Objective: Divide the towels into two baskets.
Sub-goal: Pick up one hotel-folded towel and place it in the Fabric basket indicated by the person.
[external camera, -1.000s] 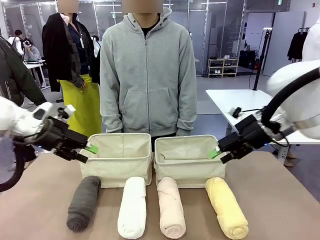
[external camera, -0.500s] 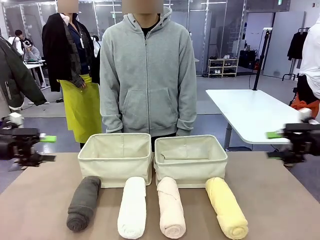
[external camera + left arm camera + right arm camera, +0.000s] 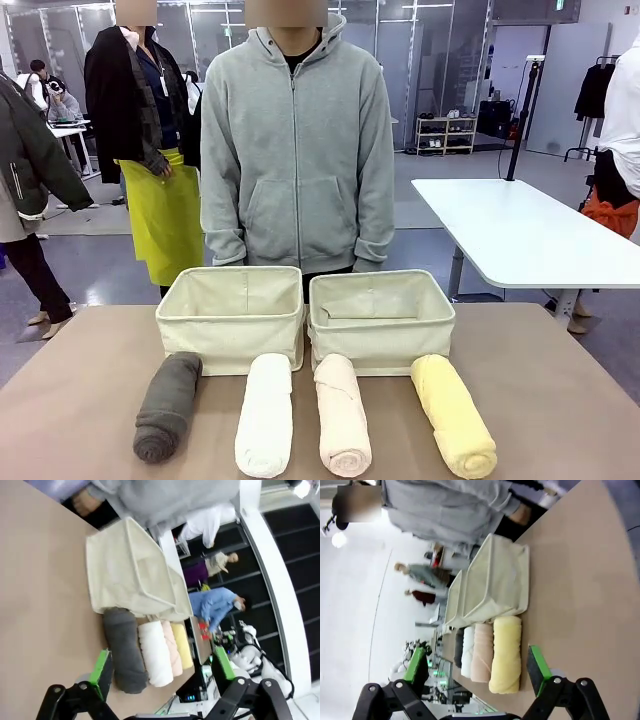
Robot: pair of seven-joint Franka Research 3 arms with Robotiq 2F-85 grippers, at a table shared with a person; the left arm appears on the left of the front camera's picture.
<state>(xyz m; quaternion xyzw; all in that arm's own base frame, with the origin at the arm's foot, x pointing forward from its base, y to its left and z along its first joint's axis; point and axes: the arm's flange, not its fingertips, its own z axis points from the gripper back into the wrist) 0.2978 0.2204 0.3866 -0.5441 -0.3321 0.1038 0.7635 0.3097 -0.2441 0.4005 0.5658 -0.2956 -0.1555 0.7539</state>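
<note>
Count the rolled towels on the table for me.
4, side by side in front of the baskets: dark grey towel leftmost, then white towel, pale pink towel, and yellow towel rightmost. None seems hidden.

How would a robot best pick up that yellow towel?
Grip the yellow towel around its middle, coming straight down from above with the jaws across its width. It lies flat as a long roll, with bare table on both sides, so the jaws should fit beside it.

I see the left cream canvas basket [image 3: 230, 338] beside the right cream canvas basket [image 3: 380, 342] on the tan table [image 3: 70, 400], a person [image 3: 296, 150] behind them, and before them, left to right, a dark grey towel roll [image 3: 168, 405], white towel roll [image 3: 266, 415], pale pink towel roll [image 3: 342, 415], yellow towel roll [image 3: 452, 415].
</note>
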